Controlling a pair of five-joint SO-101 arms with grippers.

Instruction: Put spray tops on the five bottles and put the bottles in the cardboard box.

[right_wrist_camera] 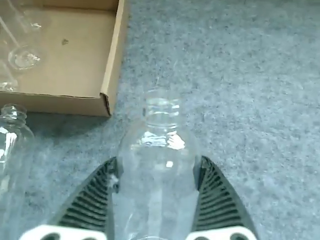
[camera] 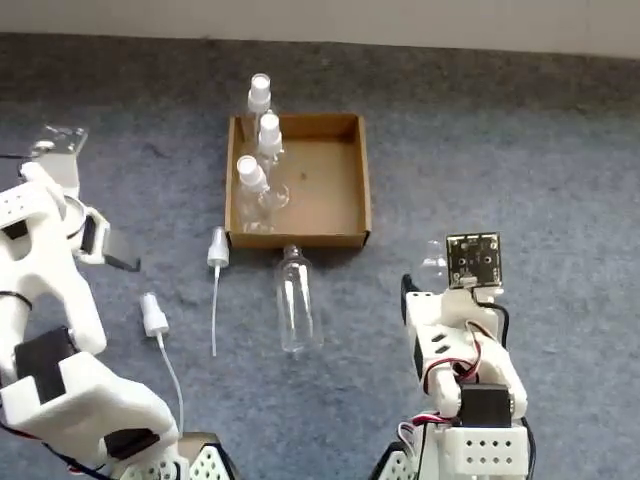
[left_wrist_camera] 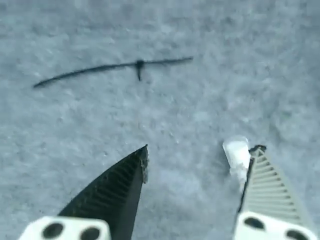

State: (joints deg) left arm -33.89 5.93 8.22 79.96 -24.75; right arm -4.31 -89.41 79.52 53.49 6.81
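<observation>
Clear plastic bottle [right_wrist_camera: 159,140], no top yet, clamped in the right gripper [right_wrist_camera: 157,166] near the cardboard box [camera: 363,180].

Both jaws press its shoulders and the open neck points away from the arm, which I'd judge leaves it free to take a sprayer. The left gripper [left_wrist_camera: 197,155] is spread wide over grey carpet [camera: 520,150], empty, a thin black strand [left_wrist_camera: 115,67] ahead of it. Two loose spray tops [camera: 217,250] [camera: 153,315] lie by a second open bottle [camera: 293,300] touching the box front. Three capped bottles [camera: 250,180] [camera: 269,135] [camera: 260,95] sit along the box's left side; can't tell if the far one is inside.
</observation>
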